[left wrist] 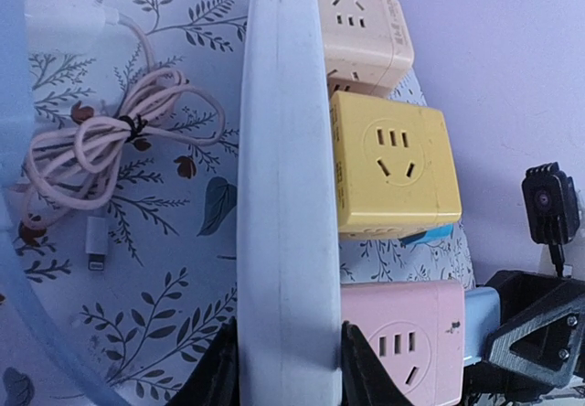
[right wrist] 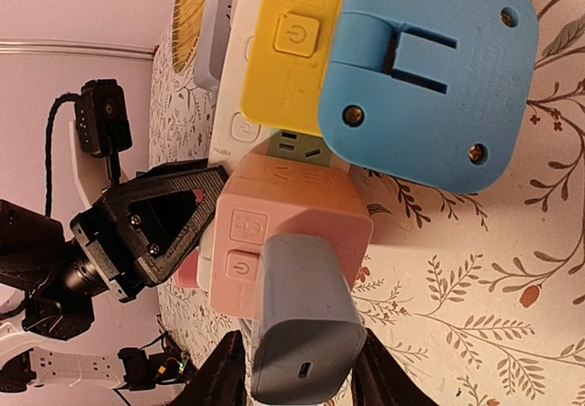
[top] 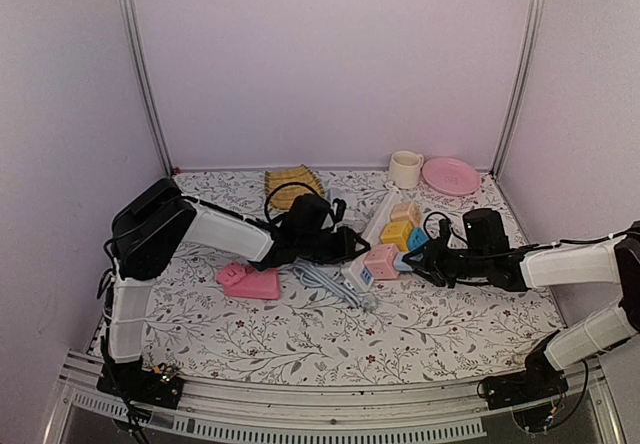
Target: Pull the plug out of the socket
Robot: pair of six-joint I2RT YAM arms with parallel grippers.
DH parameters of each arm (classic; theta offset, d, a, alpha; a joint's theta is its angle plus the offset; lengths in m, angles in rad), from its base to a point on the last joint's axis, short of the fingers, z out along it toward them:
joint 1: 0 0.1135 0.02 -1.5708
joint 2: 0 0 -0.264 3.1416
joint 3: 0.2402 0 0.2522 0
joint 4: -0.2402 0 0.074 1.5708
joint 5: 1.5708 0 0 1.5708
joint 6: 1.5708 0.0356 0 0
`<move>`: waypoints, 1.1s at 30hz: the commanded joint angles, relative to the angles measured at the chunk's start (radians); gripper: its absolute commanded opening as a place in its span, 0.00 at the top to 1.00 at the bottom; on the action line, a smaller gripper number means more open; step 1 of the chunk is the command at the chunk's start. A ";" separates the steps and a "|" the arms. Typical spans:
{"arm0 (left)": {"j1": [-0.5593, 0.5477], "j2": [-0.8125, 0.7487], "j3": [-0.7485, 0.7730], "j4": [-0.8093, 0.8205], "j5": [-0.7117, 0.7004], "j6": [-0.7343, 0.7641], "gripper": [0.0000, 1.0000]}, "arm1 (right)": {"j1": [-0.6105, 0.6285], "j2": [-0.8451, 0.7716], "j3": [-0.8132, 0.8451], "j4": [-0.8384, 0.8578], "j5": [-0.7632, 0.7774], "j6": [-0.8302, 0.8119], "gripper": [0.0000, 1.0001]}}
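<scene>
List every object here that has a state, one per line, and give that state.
socket: gripped by the left gripper
grey plug: seated in the pink cube, between the right gripper's fingers
pink cube: plugged into the socket
yellow cube: plugged into the socket
blue cube: unplugged, underside showing
pale cable: coiled, tied, unplugged

Both arms [top: 225, 232] have white links and black joints.

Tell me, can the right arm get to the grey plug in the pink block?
Probably yes. The right gripper has a finger on each side of the grey plug sticking out of the pink block. The left gripper grips the socket.
</scene>
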 commanded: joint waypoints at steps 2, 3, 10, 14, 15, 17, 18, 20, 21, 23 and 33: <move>-0.046 0.025 -0.080 -0.139 -0.017 0.022 0.91 | 0.006 -0.010 0.014 0.019 0.007 0.015 0.69; -0.047 0.021 -0.083 -0.137 -0.024 0.023 0.93 | 0.005 -0.013 0.014 0.016 0.006 0.015 0.72; -0.050 -0.011 -0.091 -0.153 -0.093 0.056 1.00 | 0.005 -0.053 0.029 -0.046 0.030 -0.002 0.84; -0.049 -0.020 -0.097 -0.173 -0.117 0.071 1.00 | 0.003 -0.088 0.044 -0.096 0.041 -0.026 0.88; -0.048 -0.023 -0.101 -0.172 -0.121 0.073 1.00 | 0.004 -0.096 0.050 -0.107 0.040 -0.030 0.88; -0.047 -0.024 -0.108 -0.170 -0.127 0.074 1.00 | 0.002 -0.105 0.059 -0.132 0.036 -0.043 0.89; -0.046 -0.024 -0.110 -0.170 -0.128 0.076 1.00 | 0.002 -0.109 0.064 -0.145 0.035 -0.048 0.89; -0.046 -0.024 -0.113 -0.169 -0.127 0.078 1.00 | 0.000 -0.121 0.070 -0.168 0.036 -0.058 0.89; -0.045 -0.024 -0.114 -0.168 -0.124 0.078 1.00 | -0.003 -0.131 0.069 -0.174 0.038 -0.062 0.90; -0.044 -0.025 -0.118 -0.164 -0.124 0.079 1.00 | -0.014 -0.144 0.065 -0.185 0.033 -0.066 0.90; -0.036 -0.028 -0.137 -0.156 -0.109 0.084 1.00 | -0.151 -0.222 0.027 -0.261 -0.023 -0.136 0.90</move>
